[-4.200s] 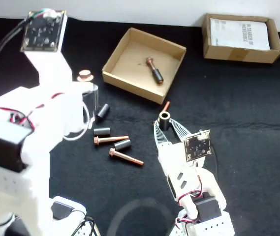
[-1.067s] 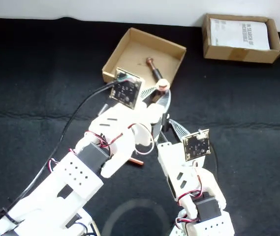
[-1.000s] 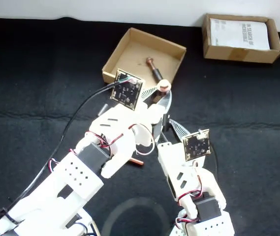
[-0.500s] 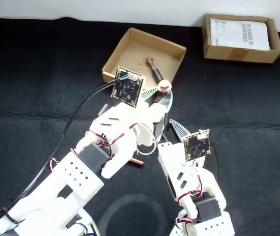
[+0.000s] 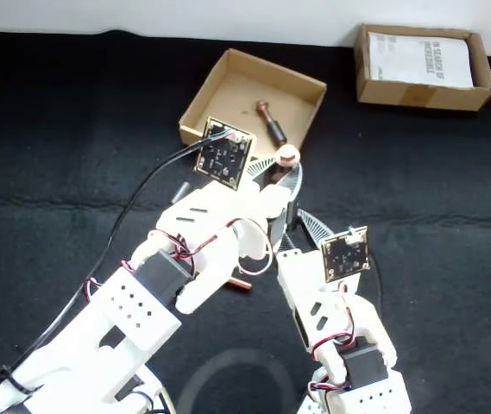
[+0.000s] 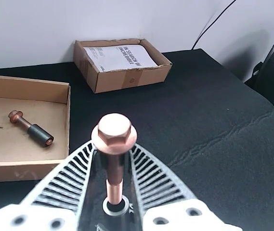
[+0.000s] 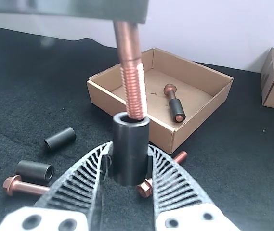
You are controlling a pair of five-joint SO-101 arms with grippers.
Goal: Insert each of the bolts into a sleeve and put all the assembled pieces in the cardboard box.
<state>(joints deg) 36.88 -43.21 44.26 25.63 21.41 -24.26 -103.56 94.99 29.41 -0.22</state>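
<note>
My left gripper (image 6: 113,150) is shut on a copper bolt (image 6: 114,133), held upright with its hex head up. Its threaded tip sits in the mouth of a dark sleeve (image 7: 130,146). My right gripper (image 7: 129,166) is shut on that sleeve, holding it upright. In the high view the left gripper (image 5: 281,179) lies over the right gripper (image 5: 291,221), and the bolt head (image 5: 287,155) shows on top. The cardboard box (image 5: 228,102) just beyond holds one assembled bolt and sleeve (image 5: 272,123), also visible as the assembled piece (image 7: 174,103).
Two loose sleeves (image 7: 59,138) (image 7: 34,170) and a loose bolt (image 7: 21,185) lie on the black mat beside the right gripper. Another bolt (image 7: 162,172) lies behind the held sleeve. A second box (image 5: 422,62) with a printed sheet stands at the back right.
The left arm came from the far left with the bolt and now holds it over the right gripper's sleeve. In the last second the bolt only shifted slightly.
</note>
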